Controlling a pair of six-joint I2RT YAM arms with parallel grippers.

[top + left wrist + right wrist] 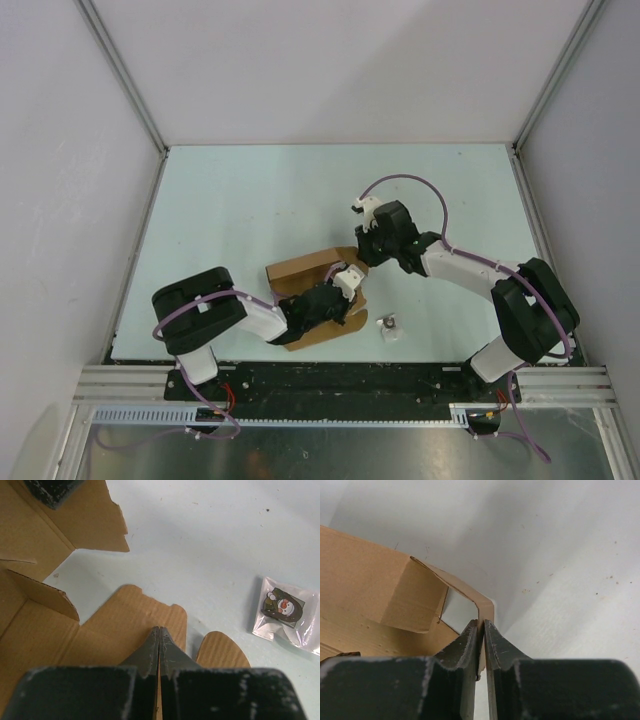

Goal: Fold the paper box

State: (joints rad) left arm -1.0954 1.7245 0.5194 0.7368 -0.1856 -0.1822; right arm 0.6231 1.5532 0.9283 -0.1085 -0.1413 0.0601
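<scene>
The paper box (300, 275) is a brown cardboard die-cut sheet, partly folded, lying near the table's front middle. My left gripper (345, 305) is shut, its tips (159, 630) down on a flat rounded flap (140, 610) at the sheet's near right edge; nothing shows pinched between the fingers. My right gripper (358, 256) is shut on the edge of a raised flap (487, 611) at the box's far right corner, with the cardboard strip caught between its fingertips (483, 625). The box's inner panel (365, 580) lies left of it.
A small clear packet with a snowman picture (388, 328) lies on the table right of the box, also in the left wrist view (286, 611). White walls and metal frame rails enclose the pale table (250, 200).
</scene>
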